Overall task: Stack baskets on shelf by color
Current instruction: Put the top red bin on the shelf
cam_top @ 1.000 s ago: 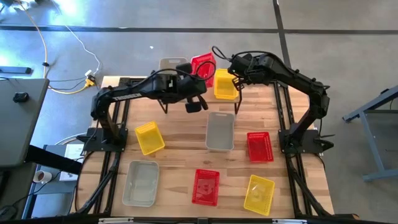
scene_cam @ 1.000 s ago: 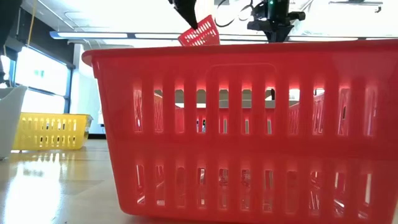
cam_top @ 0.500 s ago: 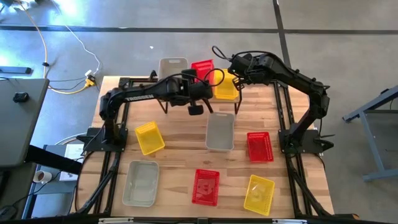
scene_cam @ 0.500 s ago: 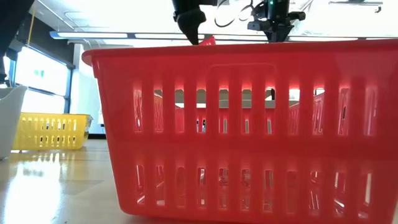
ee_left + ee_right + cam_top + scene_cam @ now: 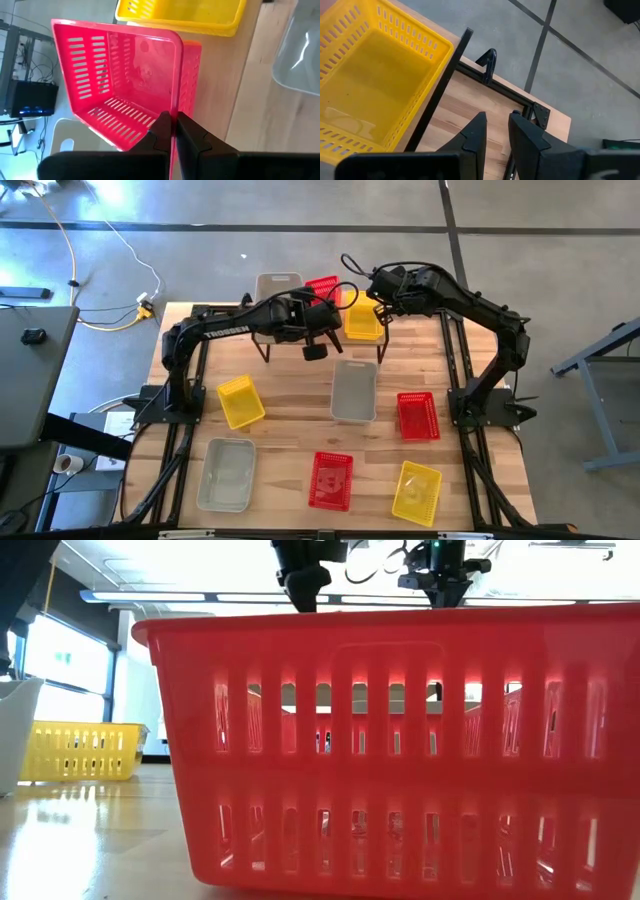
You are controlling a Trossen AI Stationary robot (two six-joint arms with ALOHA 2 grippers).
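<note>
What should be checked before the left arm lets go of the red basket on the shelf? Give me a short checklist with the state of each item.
1. Left claw grips the red basket by its side wall: ok.
2. Red basket sits between the grey basket and the yellow basket on the shelf: ok.
3. Red basket rests flat on the shelf: cannot tell.
4. Right claw is empty and clear of the yellow basket: ok.
5. Six baskets wait on the table: ok.

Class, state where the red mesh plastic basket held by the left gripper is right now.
In the high view, the red mesh plastic basket sits mid-shelf between the pale grey basket and the yellow basket, its wall pinched by the left gripper.
</note>
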